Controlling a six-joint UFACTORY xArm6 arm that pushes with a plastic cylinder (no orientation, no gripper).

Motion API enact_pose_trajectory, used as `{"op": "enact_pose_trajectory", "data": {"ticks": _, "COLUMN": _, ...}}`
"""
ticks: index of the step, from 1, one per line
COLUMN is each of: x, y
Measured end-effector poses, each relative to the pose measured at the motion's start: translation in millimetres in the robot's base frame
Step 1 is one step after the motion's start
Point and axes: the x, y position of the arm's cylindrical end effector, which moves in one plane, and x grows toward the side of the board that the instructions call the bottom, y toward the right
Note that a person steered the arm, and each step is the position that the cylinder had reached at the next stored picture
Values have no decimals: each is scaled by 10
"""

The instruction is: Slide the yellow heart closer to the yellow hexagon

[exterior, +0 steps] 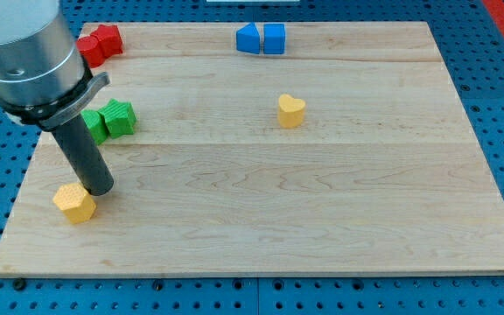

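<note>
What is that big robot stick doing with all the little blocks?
It is a robot arm that pushes blocks around a wooden board with a dark rod. My tip sits right beside the yellow hexagon at the view's lower left. The yellow heart, which should slide toward that hexagon, lies far off, right of the middle. Red, green and blue blocks sit untouched.

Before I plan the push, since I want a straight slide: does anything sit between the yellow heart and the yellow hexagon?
Nothing visible does. The board between the yellow heart and the yellow hexagon is bare wood. The green blocks lie above that line. My tip sits right beside the hexagon, far from the heart.
</note>
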Motion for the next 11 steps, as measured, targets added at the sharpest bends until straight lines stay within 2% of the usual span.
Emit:
{"op": "enact_pose_trajectory", "data": {"ticks": 1, "x": -73, "y": 640}}
{"op": "enact_pose_trajectory", "data": {"ticks": 2, "x": -27, "y": 1722}}
{"op": "enact_pose_trajectory", "data": {"ticks": 3, "x": -583, "y": 2669}}
{"op": "enact_pose_trajectory", "data": {"ticks": 4, "x": -1281, "y": 3189}}
{"op": "enact_pose_trajectory", "data": {"ticks": 5, "x": -1630, "y": 2497}}
{"op": "enact_pose_trajectory", "data": {"ticks": 6, "x": -1146, "y": 1889}}
{"op": "enact_pose_trajectory", "data": {"ticks": 7, "x": -549, "y": 1584}}
{"op": "enact_pose_trajectory", "data": {"ticks": 8, "x": -927, "y": 2021}}
{"op": "enact_pose_trajectory", "data": {"ticks": 9, "x": -1131, "y": 2143}}
{"op": "enact_pose_trajectory", "data": {"ticks": 11, "x": -1217, "y": 2865}}
